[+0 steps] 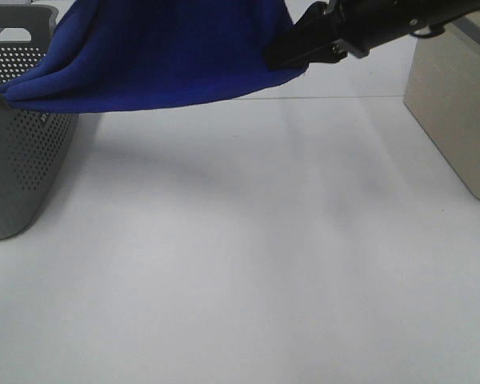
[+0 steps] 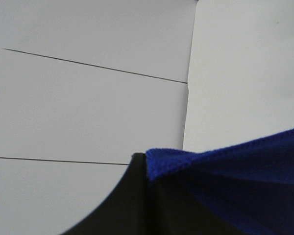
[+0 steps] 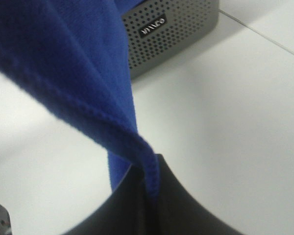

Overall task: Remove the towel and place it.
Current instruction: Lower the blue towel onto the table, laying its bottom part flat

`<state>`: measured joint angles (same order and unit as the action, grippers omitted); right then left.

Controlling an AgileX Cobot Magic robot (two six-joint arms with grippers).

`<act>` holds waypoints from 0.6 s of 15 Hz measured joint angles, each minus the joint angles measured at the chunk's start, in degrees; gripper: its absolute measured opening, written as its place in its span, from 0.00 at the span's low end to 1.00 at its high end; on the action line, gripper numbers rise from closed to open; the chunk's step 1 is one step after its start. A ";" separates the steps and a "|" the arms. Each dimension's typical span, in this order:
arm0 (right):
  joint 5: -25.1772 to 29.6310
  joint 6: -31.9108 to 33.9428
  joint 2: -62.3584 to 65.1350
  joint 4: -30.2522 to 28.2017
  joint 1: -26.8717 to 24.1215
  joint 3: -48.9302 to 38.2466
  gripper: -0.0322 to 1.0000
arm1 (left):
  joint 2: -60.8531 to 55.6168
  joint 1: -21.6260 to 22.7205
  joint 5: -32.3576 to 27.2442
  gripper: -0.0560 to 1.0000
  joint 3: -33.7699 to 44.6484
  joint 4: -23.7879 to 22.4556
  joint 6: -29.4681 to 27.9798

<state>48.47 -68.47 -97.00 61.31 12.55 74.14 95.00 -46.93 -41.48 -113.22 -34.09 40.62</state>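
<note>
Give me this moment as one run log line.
left end effector: shut on towel | right end effector: shut on towel | towel: hanging above table, one end over grey basket

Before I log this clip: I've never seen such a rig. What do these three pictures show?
It is a two-armed robot. The wide picture comes from a camera high above a white table; the other two from cameras on its wrists. The black right gripper pinches one edge of a blue towel; the left gripper, seen only in its wrist view, pinches another. The towel hangs lifted between them, one end over a grey perforated basket. A beige box stands at the right.
</note>
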 joint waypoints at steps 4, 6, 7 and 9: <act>2.18 29.16 5.04 -33.35 0.00 14.09 0.05 | 0.00 2.35 9.11 0.05 0.00 5.21 0.00; 4.93 37.24 5.27 -44.06 0.00 21.77 0.05 | 0.00 5.67 14.78 0.05 0.00 11.69 -0.06; 5.27 39.53 5.27 -48.36 0.00 25.50 0.05 | 0.11 7.56 17.59 0.05 0.00 16.21 -0.06; 5.27 40.74 5.27 -52.43 0.00 30.02 0.05 | 0.63 9.91 21.83 0.05 0.00 22.98 -0.06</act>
<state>53.74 -27.73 -91.73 8.88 12.55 104.16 95.63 -37.01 -19.65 -113.22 -11.12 40.57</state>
